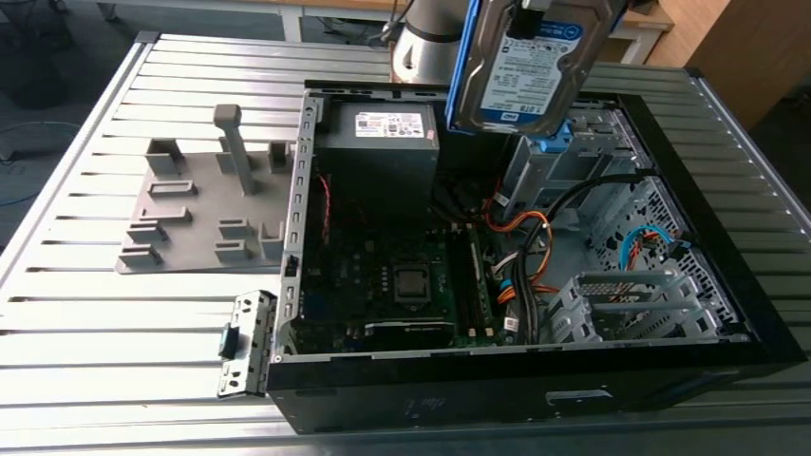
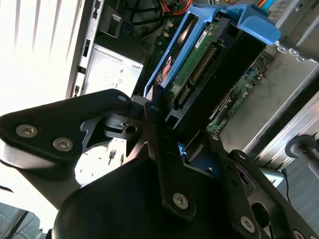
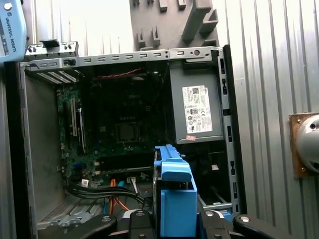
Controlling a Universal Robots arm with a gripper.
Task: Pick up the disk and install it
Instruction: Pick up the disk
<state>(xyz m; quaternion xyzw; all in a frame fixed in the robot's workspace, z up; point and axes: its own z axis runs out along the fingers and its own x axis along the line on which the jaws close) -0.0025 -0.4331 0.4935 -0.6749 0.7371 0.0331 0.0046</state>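
Claw (image 2: 182, 132) partly closed and clamped on the disk (image 1: 526, 66): I see its black metal fingers (image 2: 152, 127) bearing on one end of the drive from either side, while the rest of the drive projects clear of them. The disk is a flat rectangular slab of silver metal. Its broad face, turned to the exterior view, carries a white-and-blue label. A glossy blue plastic bracket (image 2: 251, 24) runs along its edges and ends in a flat tab. In the second wrist view I can make out a green circuit board on the other face, with a row of connector pins.

Held by the claw, the disk hangs nearly upright in the air over the far side of the open computer case (image 1: 443, 399), to the exterior view's right of the power-supply box (image 1: 380, 142). That box is plain grey sheet metal with a white sticker. It sits in the far corner of the case on the exterior view's left. A dark green motherboard (image 1: 380, 275) lies flat on the case floor, with a square socket at its centre. Orange cables (image 1: 533, 228) loop beside it, and a perforated metal cage (image 1: 633, 304) occupies the near corner on the exterior view's right. Just beside the case on the exterior view's left, a matte grey moulded fixture (image 1: 190, 218) with one upright post rests on the ribbed aluminium table (image 1: 127, 380).
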